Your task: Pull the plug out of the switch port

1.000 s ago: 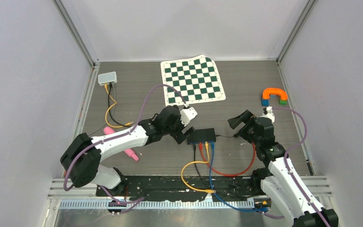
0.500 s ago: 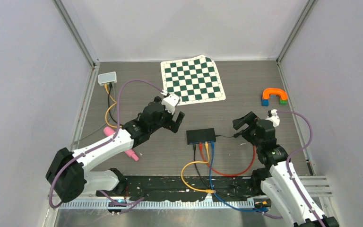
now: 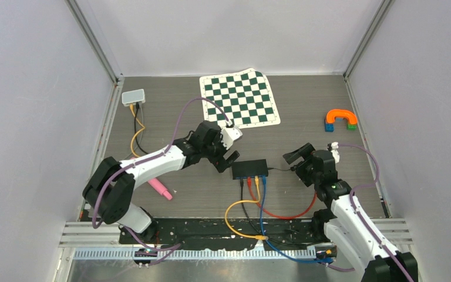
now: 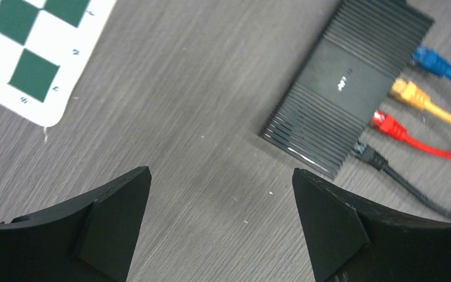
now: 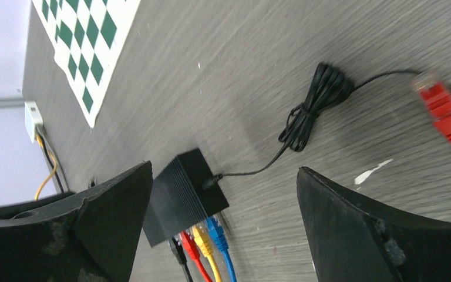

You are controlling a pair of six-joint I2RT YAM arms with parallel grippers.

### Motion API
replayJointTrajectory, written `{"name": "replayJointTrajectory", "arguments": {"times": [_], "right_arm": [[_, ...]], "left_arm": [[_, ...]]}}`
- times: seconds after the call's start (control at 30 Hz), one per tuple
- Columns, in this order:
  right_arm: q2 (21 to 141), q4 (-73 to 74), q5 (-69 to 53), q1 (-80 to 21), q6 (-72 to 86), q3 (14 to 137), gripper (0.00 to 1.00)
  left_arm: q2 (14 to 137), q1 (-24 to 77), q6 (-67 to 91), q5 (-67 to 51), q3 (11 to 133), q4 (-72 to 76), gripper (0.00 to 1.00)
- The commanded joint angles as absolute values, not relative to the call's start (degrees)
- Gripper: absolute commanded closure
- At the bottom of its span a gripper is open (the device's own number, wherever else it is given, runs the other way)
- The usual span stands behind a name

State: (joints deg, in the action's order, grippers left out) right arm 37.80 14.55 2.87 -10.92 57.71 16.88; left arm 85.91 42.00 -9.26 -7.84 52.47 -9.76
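Observation:
The black switch point(image 3: 249, 168) lies mid-table with black point(image 4: 369, 155), red point(image 4: 387, 123), yellow point(image 4: 408, 91) and blue point(image 4: 431, 59) plugs in the ports on its near side. My left gripper point(image 3: 225, 162) is open and empty, just left of the switch's left end; in the left wrist view point(image 4: 221, 176) it is over bare table with the switch point(image 4: 346, 82) up to the right. My right gripper point(image 3: 293, 160) is open and empty to the right of the switch. The right wrist view point(image 5: 224, 170) shows the switch point(image 5: 182, 188) and its power cord point(image 5: 314, 106) between the fingers.
A green-and-white chessboard mat point(image 3: 239, 98) lies at the back. A white box point(image 3: 133, 97) with cables sits far left, and a pink object point(image 3: 160, 188) lies under the left arm. An orange arch on blocks point(image 3: 340, 119) stands at the right. A loose red plug point(image 5: 449, 108) lies near my right gripper.
My left gripper drew back from the switch to the left, then came back beside its left end. My right gripper shifted slightly nearer and lower. All plugs stay seated.

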Motion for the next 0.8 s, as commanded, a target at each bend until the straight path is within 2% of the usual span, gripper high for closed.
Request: {"name": "replayJointTrajectory", "arguments": {"times": [0.0, 0.23, 0.67, 0.77], "right_arm": [[41.5, 6.8, -5.5, -11.2, 59.7, 15.3, 0.0], [42.2, 7.6, -5.2, -11.2, 57.6, 15.0, 0.0], [46.2, 3.6, -8.3, -11.2, 58.0, 13.4, 0.0], [47.7, 2.3, -9.3, -11.2, 58.1, 13.5, 0.02]], "left_arm": [[89.1, 42.1, -16.6, -16.4, 56.8, -12.6, 0.01], [97.8, 45.2, -19.1, -16.7, 65.1, -20.0, 0.0], [106.8, 47.7, -22.1, -15.4, 74.6, -31.5, 0.01], [107.7, 47.8, -22.7, -15.1, 75.5, -33.8, 0.05]]}}
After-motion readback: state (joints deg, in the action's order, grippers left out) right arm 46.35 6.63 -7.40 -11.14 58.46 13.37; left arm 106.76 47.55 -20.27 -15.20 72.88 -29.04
